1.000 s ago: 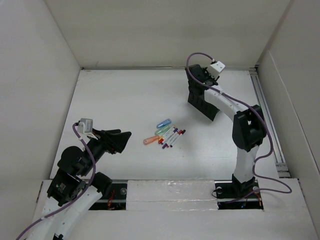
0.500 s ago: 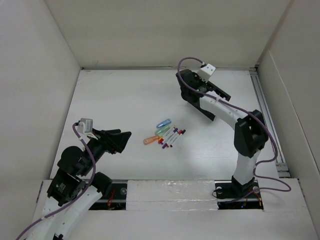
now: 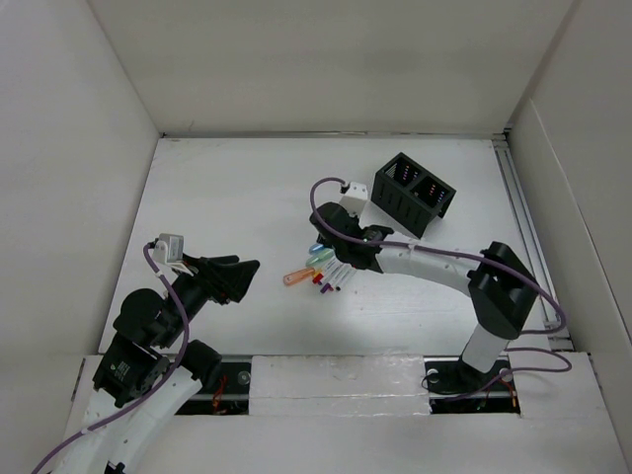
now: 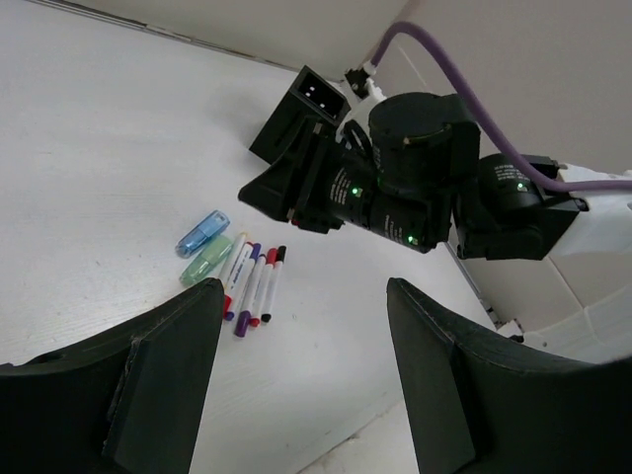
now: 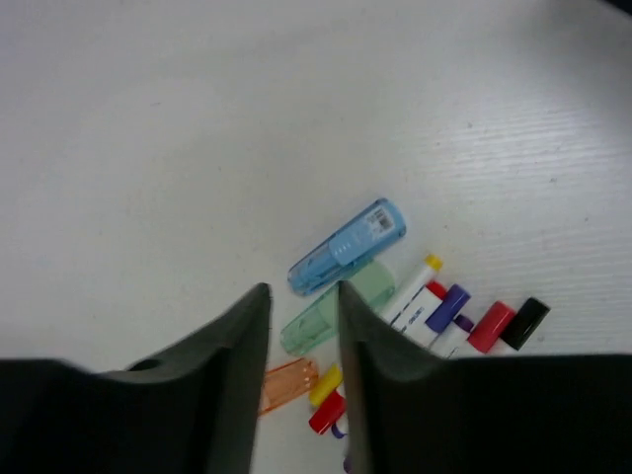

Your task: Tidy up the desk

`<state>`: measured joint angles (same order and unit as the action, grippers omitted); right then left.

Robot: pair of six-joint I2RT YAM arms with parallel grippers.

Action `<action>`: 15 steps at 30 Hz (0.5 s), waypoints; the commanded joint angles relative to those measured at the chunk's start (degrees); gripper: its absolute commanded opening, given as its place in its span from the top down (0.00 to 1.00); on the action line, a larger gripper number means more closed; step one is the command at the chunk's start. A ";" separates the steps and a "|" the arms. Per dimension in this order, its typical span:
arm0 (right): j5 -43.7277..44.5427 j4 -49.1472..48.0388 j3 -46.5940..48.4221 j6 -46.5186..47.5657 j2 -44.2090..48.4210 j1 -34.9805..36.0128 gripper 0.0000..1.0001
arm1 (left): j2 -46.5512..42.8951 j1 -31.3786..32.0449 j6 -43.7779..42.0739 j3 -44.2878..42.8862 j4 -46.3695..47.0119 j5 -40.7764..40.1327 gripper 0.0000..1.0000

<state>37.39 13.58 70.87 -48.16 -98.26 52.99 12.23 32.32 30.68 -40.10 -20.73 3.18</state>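
Note:
The desk [image 3: 227, 188] is a white tabletop between white walls. At its middle lies a pile: a blue capped piece [image 5: 348, 248], a green one [image 5: 336, 308], an orange one [image 5: 286, 384] and several markers [image 5: 454, 316]. My right gripper [image 3: 334, 253] hangs just above the pile, its jaws narrowly open and empty [image 5: 301, 296], with the green piece showing in the gap below. My left gripper [image 3: 237, 276] is wide open and empty [image 4: 301, 326], left of the pile [image 4: 255, 281] and apart from it.
A black two-compartment organizer box [image 3: 415, 193] stands at the back right, also in the left wrist view [image 4: 296, 109]. A thin metal rail [image 3: 523, 227] runs along the desk's right side. The right arm stretches from its base across the desk's middle right.
My right gripper left the organizer at the back and swung forward and left to above the pile. The organizer now stands uncovered. The left arm has not moved.

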 commanded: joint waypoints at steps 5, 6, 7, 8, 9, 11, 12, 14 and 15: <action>-3.72 -3.29 -0.21 -1.67 -2.99 0.09 0.42 | 0.25 0.29 -0.27 0.28 3.07 1.30 0.37; -4.07 -3.56 -0.03 -1.50 -4.12 -0.60 0.42 | 0.16 0.29 -0.27 0.28 3.07 1.22 0.37; -4.60 -3.74 0.32 -1.67 -4.83 -0.61 0.41 | 0.25 0.29 -0.27 0.28 3.07 1.21 0.37; -5.21 -3.39 1.19 -2.11 -5.36 -1.31 0.41 | 0.16 0.29 -0.27 0.28 2.98 1.30 0.37; -5.48 -3.04 1.63 -2.37 -6.76 -2.01 0.41 | 0.16 0.29 -0.27 0.28 2.89 1.30 0.37; -5.75 -2.60 2.34 -3.60 -7.73 -2.62 0.40 | 0.16 0.29 -0.27 0.28 2.98 1.22 0.37; -5.83 -2.25 2.95 -4.21 -8.26 -3.33 0.40 | 0.16 0.29 -0.27 0.28 3.06 1.21 0.37; -6.18 -2.16 3.13 -5.53 -9.41 -4.03 0.39 | 0.16 0.29 -0.27 0.28 2.98 1.22 0.37; -6.27 -2.33 3.31 -5.89 -9.76 -4.04 0.39 | 0.16 0.29 -0.35 0.28 2.98 1.30 0.37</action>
<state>31.57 12.45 71.24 -51.51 -107.83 49.89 12.23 32.32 30.68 -40.10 -20.69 3.64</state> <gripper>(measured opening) 0.605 0.633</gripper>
